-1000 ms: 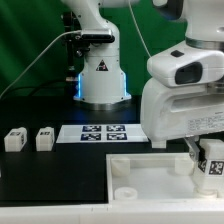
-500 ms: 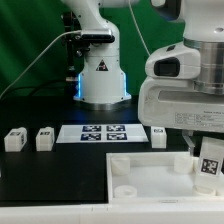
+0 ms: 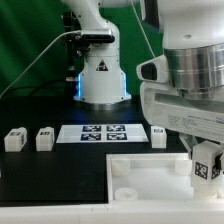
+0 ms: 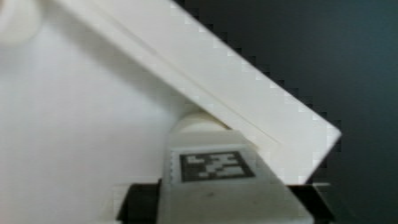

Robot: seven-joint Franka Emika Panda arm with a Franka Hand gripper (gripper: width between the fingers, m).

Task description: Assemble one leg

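Observation:
My gripper (image 3: 205, 165) is shut on a leg (image 3: 207, 168), a small white block with a black-and-white tag, and holds it over the exterior view's right end of the white square top (image 3: 140, 172). In the wrist view the leg (image 4: 215, 160) sits between my dark fingers (image 4: 146, 201), tag facing the camera, above the top's raised rim (image 4: 214, 80). My gripper (image 4: 217, 203) shows at the frame's edge. Two more legs (image 3: 14, 140) (image 3: 44, 138) stand at the exterior view's left. A third (image 3: 159, 135) stands by the marker board.
The marker board (image 3: 100, 132) lies flat in front of the robot base (image 3: 100, 78). The table is black (image 3: 50, 180). Green backdrop behind. My arm's bulky wrist fills the exterior view's right.
My wrist has turned and shifted a little toward the exterior view's left, carrying the leg with it over the top's corner. The loose legs have not moved.

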